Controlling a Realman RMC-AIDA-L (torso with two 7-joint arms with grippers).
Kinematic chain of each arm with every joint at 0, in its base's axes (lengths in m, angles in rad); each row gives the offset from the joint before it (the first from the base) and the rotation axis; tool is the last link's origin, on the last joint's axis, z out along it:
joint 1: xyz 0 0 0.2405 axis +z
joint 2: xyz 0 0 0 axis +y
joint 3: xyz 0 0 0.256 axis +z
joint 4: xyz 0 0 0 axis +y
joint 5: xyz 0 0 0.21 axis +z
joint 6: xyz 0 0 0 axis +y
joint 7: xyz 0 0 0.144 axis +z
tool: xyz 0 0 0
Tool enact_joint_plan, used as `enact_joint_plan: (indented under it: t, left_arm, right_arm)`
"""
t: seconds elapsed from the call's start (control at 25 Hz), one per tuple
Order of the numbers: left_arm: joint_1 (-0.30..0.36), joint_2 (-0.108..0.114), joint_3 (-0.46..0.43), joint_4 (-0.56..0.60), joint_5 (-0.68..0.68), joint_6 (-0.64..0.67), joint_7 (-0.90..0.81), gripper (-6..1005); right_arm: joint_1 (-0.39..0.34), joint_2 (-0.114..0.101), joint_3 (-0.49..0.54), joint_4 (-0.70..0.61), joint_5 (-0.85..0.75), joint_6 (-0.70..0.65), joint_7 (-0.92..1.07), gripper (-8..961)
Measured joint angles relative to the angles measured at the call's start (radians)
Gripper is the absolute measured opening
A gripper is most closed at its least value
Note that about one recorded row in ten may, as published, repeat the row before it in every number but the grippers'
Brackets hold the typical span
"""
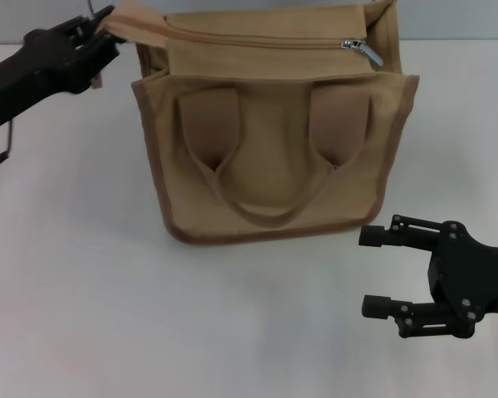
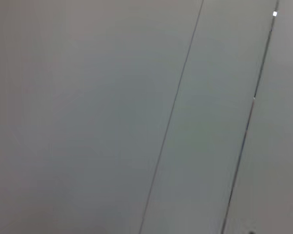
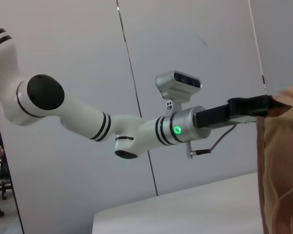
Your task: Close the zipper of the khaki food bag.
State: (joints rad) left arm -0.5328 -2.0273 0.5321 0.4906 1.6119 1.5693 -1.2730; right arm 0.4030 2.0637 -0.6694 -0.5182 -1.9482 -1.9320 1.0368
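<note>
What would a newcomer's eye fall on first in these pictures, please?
The khaki food bag stands mid-table, its silver zipper pull at the robot's right end. The left tool is letting go of the zipper's end strip at the bag's top left corner, while the right tool waits open near the bag's lower right corner.

I counted 1 khaki food bag [image 1: 274, 157] on the table [image 1: 83, 274], with 1 zipper [image 1: 257, 39] along its top, 1 silver pull tab [image 1: 370, 53] on that zipper and 1 strap handle [image 1: 270, 166] on its near face. I had 2 grippers in sight, the left gripper [image 1: 100, 37] and the right gripper [image 1: 380, 272].
</note>
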Motion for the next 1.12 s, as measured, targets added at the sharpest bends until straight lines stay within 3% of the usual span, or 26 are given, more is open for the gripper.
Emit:
enact_joint_plan:
  t: [0.08, 0.12, 0.16, 0.32, 0.48, 0.6, 0.76, 0.84, 1.0, 1.04, 1.12]
  left_arm:
    - [0.027, 0.026, 0.017, 0.020, 0.000, 0.047, -0.018, 242]
    - [0.051, 0.053, 0.036, 0.032, 0.000, 0.100, -0.031, 262]
    - [0.051, 0.053, 0.036, 0.032, 0.000, 0.100, -0.031, 282]
    - [0.111, 0.091, 0.091, 0.082, 0.001, 0.211, -0.056, 363]
    - [0.129, 0.093, 0.094, 0.094, 0.027, 0.270, -0.049, 472]
    - [0.128, 0.087, 0.095, 0.097, 0.117, 0.362, -0.011, 618]
    - [0.123, 0.049, 0.121, 0.096, 0.232, 0.410, 0.072, 815]
    - [0.123, 0.021, 0.173, 0.085, 0.269, 0.400, 0.130, 815]
    - [0.124, -0.002, 0.199, 0.074, 0.304, 0.385, 0.175, 815]
    - [0.126, -0.019, 0.201, 0.070, 0.327, 0.369, 0.200, 815]
    - [0.127, -0.023, 0.202, 0.069, 0.331, 0.361, 0.204, 815]
  right_arm:
    - [0.003, 0.002, -0.002, 0.003, 0.000, 0.000, 0.000, 811]
    - [0.005, 0.004, -0.003, 0.004, 0.000, 0.002, 0.000, 811]
    - [0.005, 0.004, -0.003, 0.004, 0.000, 0.002, 0.000, 811]
    - [0.009, 0.011, -0.006, 0.004, 0.000, 0.021, 0.000, 811]
    - [0.012, 0.011, -0.007, 0.004, 0.000, 0.033, 0.002, 811]
    - [0.013, 0.011, -0.007, 0.004, 0.000, 0.036, 0.002, 810]
    - [0.013, 0.011, -0.007, 0.009, 0.000, 0.044, 0.002, 810]
    - [0.016, 0.011, -0.012, 0.019, 0.000, 0.053, 0.001, 810]
    - [0.021, 0.012, -0.022, 0.028, 0.000, 0.069, -0.002, 810]
    - [0.022, 0.013, -0.027, 0.036, 0.000, 0.076, -0.010, 810]
    - [0.024, 0.013, -0.031, 0.043, 0.000, 0.078, -0.016, 810]
